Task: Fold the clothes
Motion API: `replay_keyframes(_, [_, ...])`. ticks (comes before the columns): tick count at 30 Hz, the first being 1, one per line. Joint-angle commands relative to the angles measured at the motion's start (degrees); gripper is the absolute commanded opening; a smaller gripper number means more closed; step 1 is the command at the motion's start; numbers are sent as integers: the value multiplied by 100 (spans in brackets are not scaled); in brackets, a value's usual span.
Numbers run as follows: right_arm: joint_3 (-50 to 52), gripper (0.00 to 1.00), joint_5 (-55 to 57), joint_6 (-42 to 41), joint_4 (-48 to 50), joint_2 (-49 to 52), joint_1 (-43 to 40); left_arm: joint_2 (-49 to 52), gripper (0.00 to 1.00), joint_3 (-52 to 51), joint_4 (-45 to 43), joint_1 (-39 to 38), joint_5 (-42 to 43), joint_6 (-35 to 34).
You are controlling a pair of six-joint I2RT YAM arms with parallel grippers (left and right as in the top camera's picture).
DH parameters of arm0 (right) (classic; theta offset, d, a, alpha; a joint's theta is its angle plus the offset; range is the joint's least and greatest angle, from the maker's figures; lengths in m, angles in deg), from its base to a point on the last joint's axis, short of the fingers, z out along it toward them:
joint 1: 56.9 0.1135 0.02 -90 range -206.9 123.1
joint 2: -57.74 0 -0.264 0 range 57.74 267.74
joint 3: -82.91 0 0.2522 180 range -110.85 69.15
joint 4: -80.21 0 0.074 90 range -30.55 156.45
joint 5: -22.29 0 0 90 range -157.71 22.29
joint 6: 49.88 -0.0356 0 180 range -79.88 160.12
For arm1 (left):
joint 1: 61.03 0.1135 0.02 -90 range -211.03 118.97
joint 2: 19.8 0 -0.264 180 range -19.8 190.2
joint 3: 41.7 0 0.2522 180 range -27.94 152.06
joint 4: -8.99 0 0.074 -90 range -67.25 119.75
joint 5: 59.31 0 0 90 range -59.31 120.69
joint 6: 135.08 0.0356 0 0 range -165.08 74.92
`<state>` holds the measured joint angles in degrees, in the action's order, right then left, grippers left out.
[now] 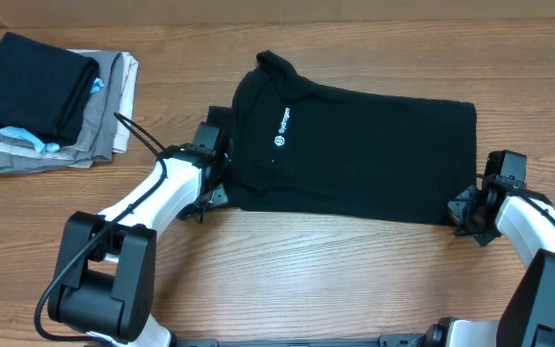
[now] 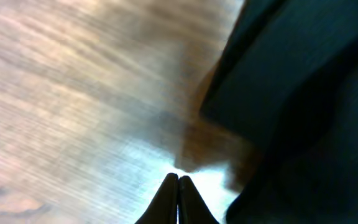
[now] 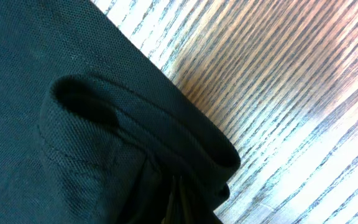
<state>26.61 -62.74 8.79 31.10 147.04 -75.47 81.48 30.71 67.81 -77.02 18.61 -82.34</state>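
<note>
The clothes are one black short-sleeved shirt [image 1: 355, 149], spread flat across the middle of the wooden table [image 1: 306, 260], with its collar at the left end and a small white logo [image 1: 282, 125] on the chest. My left gripper [image 1: 217, 173] rests at the shirt's left edge. In the left wrist view this gripper [image 2: 178, 178] is shut over bare wood with nothing in it, and the shirt [image 2: 303, 106] lies just to its right. My right gripper [image 1: 461, 208] is at the shirt's near right corner. Seen from the right wrist, it [image 3: 178, 198] is shut on the bunched hem of the shirt [image 3: 73, 74].
A pile of folded garments [image 1: 32, 82] lies at the back left corner, black on top of grey and beige with light-blue bits. A black cable [image 1: 138, 135] runs from the left arm toward that pile. Both arm bases stand at the table's front edge.
</note>
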Motion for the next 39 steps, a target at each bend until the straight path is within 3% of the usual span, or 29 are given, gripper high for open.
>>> replay_keyframes(1, [201,8,422,-39,-96,151,-116,-238,4,409,269,28,-118,153])
replay_keyframes(3, [201,9,422,-39,-94,151,-116,-369,5,623,431,28,170,354])
replay_keyframes(7, [203,11,417,-39,-94,151,-116,-422,34,645,308,33,931,964])
replay_keyframes(10, [203,13,400,-39,-94,151,-116,-339,44,632,221,33,1130,1187])
replay_keyframes(16, [201,14,400,-39,-83,151,-116,-162,44,632,85,42,1163,1202])
replay_keyframes(20, [201,15,400,-39,-87,151,-116,-164,28,634,68,260,1158,1193])
replay_keyframes(23, [201,15,400,-39,-76,151,-116,-164,26,634,61,623,1241,1088])
replay_keyframes(25, [203,16,400,-39,-72,151,-116,-164,33,634,55,922,1416,1154])
replay_keyframes(27, [201,18,400,-39,-70,151,-116,-164,49,634,44,1163,1563,1327])
replay_keyframes(29, [201,19,400,-39,-70,151,-116,-164,58,634,-17,1375,1821,1746])
replay_keyframes(32, [201,20,398,-39,-48,151,-116,-162,61,632,-81,1451,1934,2149])
replay_keyframes(39, [201,22,398,-39,-42,151,-116,-96,60,619,-400,1366,1899,2208])
